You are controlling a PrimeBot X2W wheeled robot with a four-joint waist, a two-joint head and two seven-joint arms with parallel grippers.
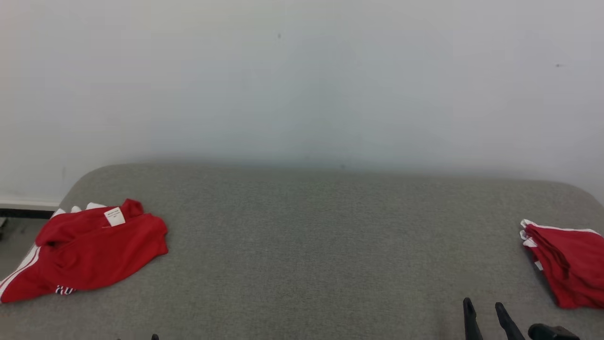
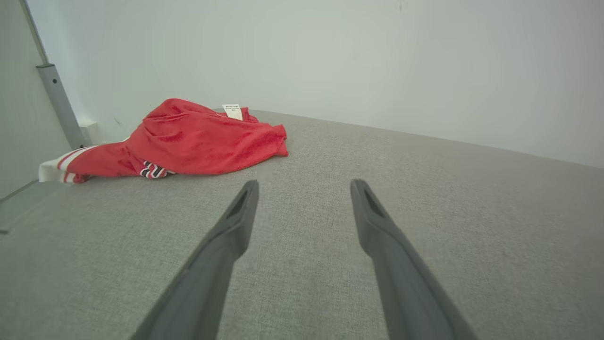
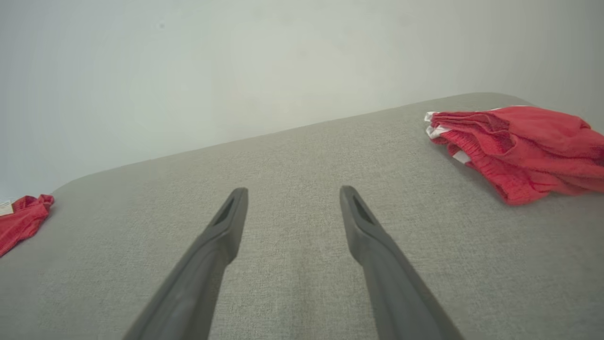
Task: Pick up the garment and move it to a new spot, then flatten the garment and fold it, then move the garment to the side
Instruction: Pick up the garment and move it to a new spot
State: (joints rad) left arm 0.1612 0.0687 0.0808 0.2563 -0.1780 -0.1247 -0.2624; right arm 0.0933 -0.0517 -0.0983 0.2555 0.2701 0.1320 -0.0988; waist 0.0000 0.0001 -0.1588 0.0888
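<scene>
Item: red garment (image 1: 94, 250), one piece, crumpled and unfolded. It lies at the left end of the grey fabric-covered tabletop (image 1: 306, 245), its lower edge trailing toward the left rim.
Markings: a white label (image 1: 114, 216) turned up near the far edge, white side stripes (image 1: 21, 269) and a small red, white and dark striped patch (image 1: 64, 289) at the near hem.
Also present: folded red pile (image 1: 571, 264) with white edging, at the right end, well apart from the item. A pale wall (image 1: 302, 80) stands behind.
Left gripper (image 2: 304, 182): fingers apart, empty, above bare tabletop, near the item without touching it.
Right gripper (image 1: 483, 304): fingers apart, empty, near the folded pile.
</scene>
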